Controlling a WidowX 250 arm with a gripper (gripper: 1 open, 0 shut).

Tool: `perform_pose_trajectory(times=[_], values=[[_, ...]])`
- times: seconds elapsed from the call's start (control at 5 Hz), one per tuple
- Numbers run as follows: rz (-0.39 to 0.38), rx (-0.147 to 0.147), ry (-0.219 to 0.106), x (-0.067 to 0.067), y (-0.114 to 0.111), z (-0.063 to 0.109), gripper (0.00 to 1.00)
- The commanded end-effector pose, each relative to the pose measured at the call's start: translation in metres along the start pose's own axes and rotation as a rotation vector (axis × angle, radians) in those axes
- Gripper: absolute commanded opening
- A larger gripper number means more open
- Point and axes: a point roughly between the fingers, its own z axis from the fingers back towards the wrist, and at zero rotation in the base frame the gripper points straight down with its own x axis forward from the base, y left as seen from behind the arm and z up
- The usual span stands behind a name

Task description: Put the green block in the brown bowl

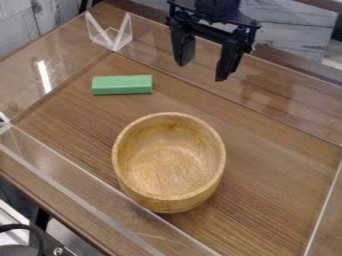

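The green block (122,85) lies flat on the wooden table at the left, a short way behind and left of the brown bowl (168,160). The bowl stands upright in the middle foreground, and its inside holds nothing. My gripper (201,57) hangs at the top centre, above the table, to the right of the block and behind the bowl. Its black fingers (178,48) stand wide apart with nothing between them, so it is open.
Clear acrylic walls (80,200) ring the table, with a low front panel running diagonally across the lower left. A folded clear plastic stand (110,32) sits at the back left, behind the block.
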Motion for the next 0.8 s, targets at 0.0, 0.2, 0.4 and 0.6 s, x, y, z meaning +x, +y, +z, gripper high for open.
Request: perform_pose_trajectory(times=[0.0,0.2,0.4,0.6], values=[[-0.051,0.004,0.023,0.003,0.002,0.000,1.00],[-0.181,0.014,0.040,0.002,0.022,0.013,0.00],[-0.324,0.029,0.049,-0.001,0.054,0.029,1.00],[-0.437,0.045,0.083,-0.007,0.074,0.027,0.00]])
